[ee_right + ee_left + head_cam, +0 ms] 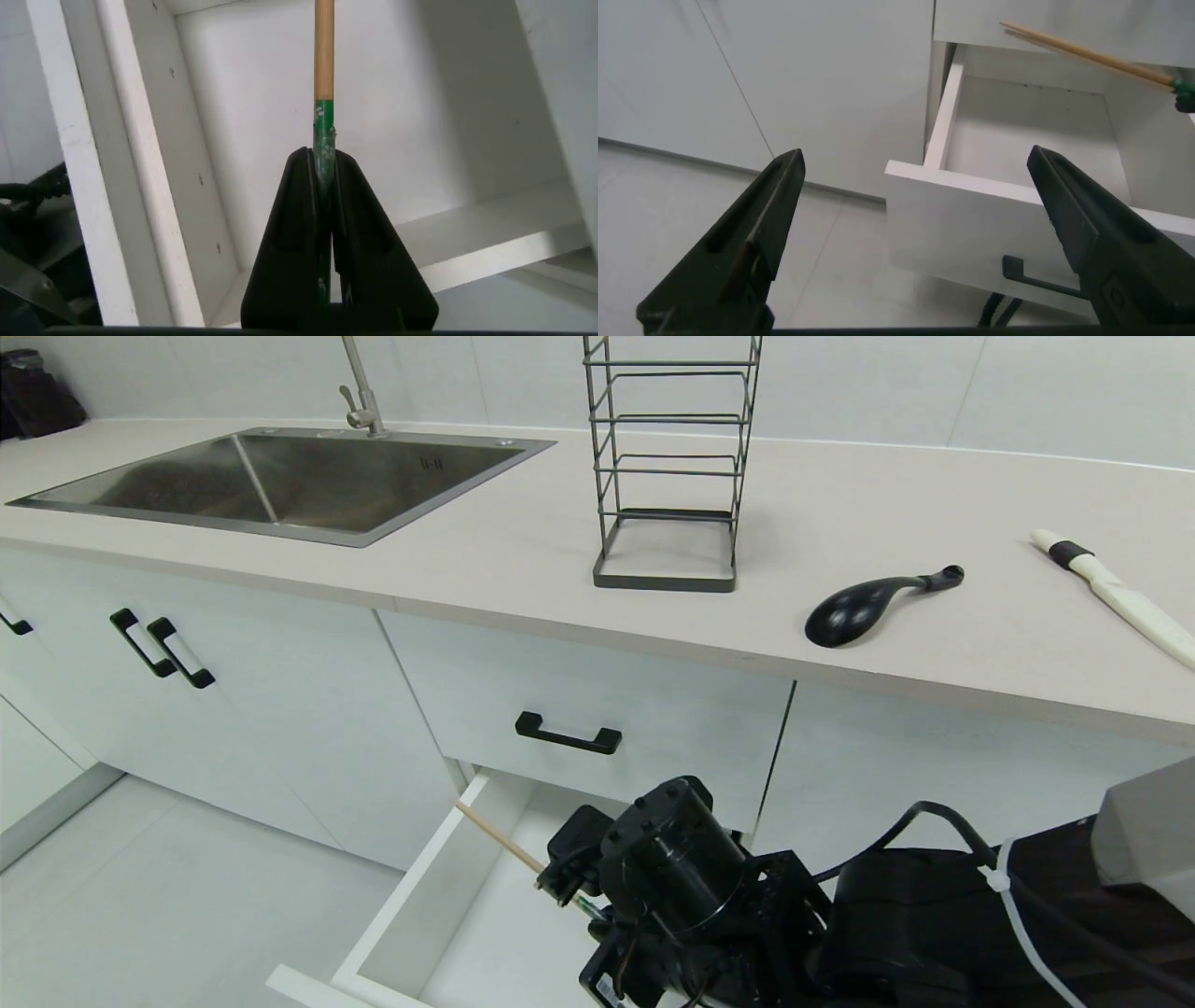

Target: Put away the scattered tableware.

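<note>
Chopsticks are being pinched at their green end by the right gripper, its jaws pressed tight on them, above the open drawer. The left gripper is being held empty in front of the drawer, jaws spread wide. A spoon and a white utensil are lying on the counter. The free tips are being pointed towards the drawer's side rim. If lowered like this, they could catch there, be levered loose and fall to the floor.
</note>
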Motion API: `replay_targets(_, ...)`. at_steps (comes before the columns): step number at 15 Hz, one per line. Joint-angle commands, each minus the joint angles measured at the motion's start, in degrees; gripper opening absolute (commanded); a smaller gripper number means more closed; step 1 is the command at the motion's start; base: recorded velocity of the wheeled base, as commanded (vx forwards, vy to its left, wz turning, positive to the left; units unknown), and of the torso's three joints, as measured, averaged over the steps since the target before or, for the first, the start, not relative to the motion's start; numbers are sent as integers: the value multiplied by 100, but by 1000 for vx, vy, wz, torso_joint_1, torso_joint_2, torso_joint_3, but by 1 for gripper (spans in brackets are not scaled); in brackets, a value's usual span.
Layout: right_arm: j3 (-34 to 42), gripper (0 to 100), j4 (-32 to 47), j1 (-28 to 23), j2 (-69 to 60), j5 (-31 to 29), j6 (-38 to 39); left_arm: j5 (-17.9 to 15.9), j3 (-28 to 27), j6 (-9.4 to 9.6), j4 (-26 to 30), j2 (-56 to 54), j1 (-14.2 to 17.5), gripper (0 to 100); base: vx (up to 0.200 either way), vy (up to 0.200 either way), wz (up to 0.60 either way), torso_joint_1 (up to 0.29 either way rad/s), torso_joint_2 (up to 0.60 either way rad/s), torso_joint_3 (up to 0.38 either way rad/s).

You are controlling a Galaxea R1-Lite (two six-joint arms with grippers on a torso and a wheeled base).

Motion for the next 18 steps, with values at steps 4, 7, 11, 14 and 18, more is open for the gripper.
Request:
replay_targets(4,-759,0,345,-43,535,-13,533,1,1,-5,0,0,1,100,0,0,0,0,0,0)
replay_targets(7,-1076,0,354,-43,948,-127,647,1,1,-5,0,0,1,100,0,0,0,0,0,0)
replay_targets(11,-1199,0,293,-35,1194,-435,1016,1,1,-5,0,0,1,100,0,0,0,0,0,0)
replay_targets(14,-1172,0,258,-35,1300,-505,972,1,1,-5,0,0,1,100,0,0,0,0,0,0)
replay_targets(18,-1172,0,258,-105,1414,-505,963,1,1,-5,0,0,1,100,0,0,0,0,0,0)
